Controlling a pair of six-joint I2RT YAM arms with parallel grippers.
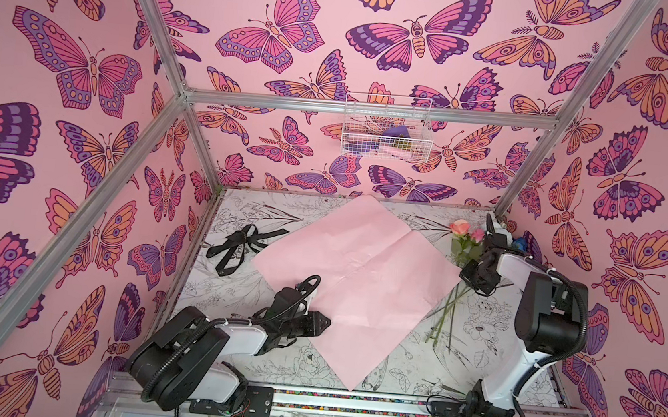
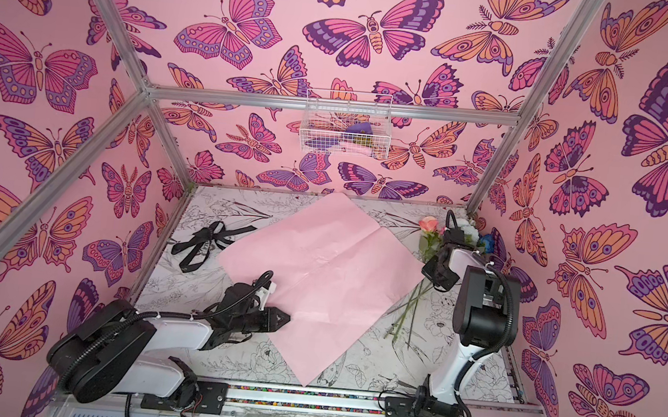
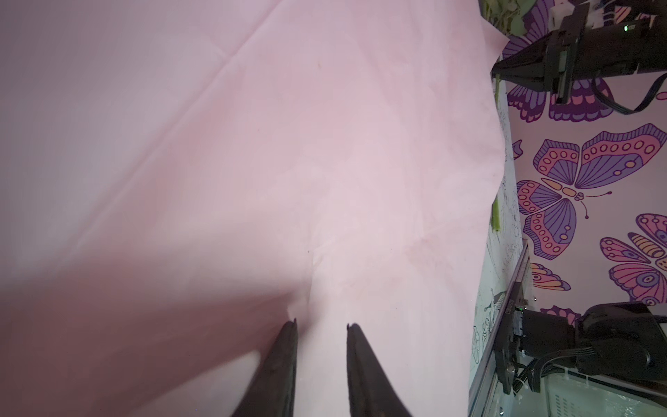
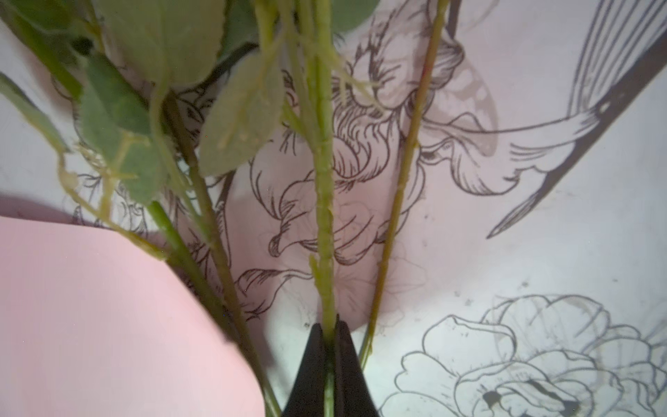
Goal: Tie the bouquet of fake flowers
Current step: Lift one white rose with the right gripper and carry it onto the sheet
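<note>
The right gripper [image 4: 331,330] has its black jaws pressed together on one pale green stem of the bouquet of fake flowers [image 1: 459,229], a small bunch of peach-pink, white and blue blooms with green leaves and long thin stems. In the right wrist view, two more stems run past the fingertips on either side, outside the pinch. In both top views the blooms lie beyond this gripper, toward the back wall, and the cut stem ends [image 1: 440,326] trail behind it toward the front rail, over the white table printed with black line-drawn flowers [image 1: 477,348].

A large square sheet of pale pink paper [image 1: 359,270] lies flat on the table just beside the right gripper, its corner touching the stems. The left gripper [image 3: 322,325] lies low at the sheet's opposite edge, its two dark fingers [image 3: 285,361] spread with a narrow gap, the pink paper showing between them. A long black ribbon [image 1: 237,242] lies in a loose tangle beyond the left gripper, off the paper.
</note>
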